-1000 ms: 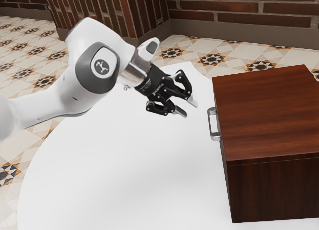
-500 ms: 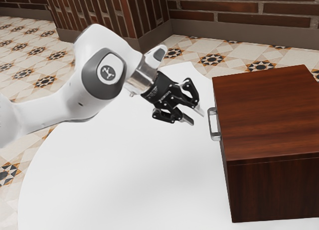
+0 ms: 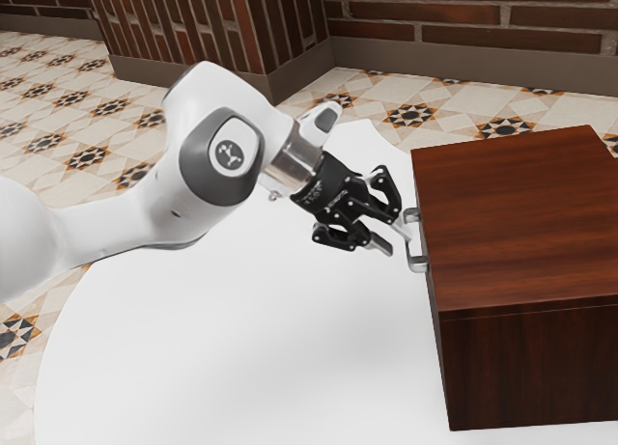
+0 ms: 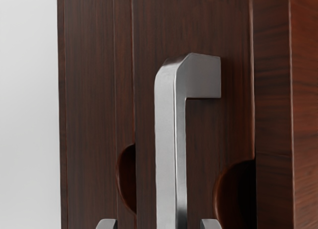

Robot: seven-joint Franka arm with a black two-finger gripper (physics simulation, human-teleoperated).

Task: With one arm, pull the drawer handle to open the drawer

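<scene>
Your black two-finger gripper [image 3: 399, 235] is right at the brushed-metal bar handle [image 3: 417, 258] of the drawer, on the end of the white arm [image 3: 183, 189] that reaches in from the exterior view's left. The fingers are apart. In the wrist view, the two grey fingertips [image 4: 106, 223] stand on either side of the handle [image 4: 171, 139], with a gap between each tip and the bar, so nothing is clamped.

The handle stands upright on the dark reddish-brown wooden drawer front [image 4: 94, 114], on the side of the dark wooden cabinet [image 3: 521, 233] that faces the arm. Its bent upper end runs back into the wood. You can see two rounded cut-outs in the front panel, one on each side of the bar. The cabinet sits on the white round table [image 3: 241, 348], toward the exterior view's right.
</scene>
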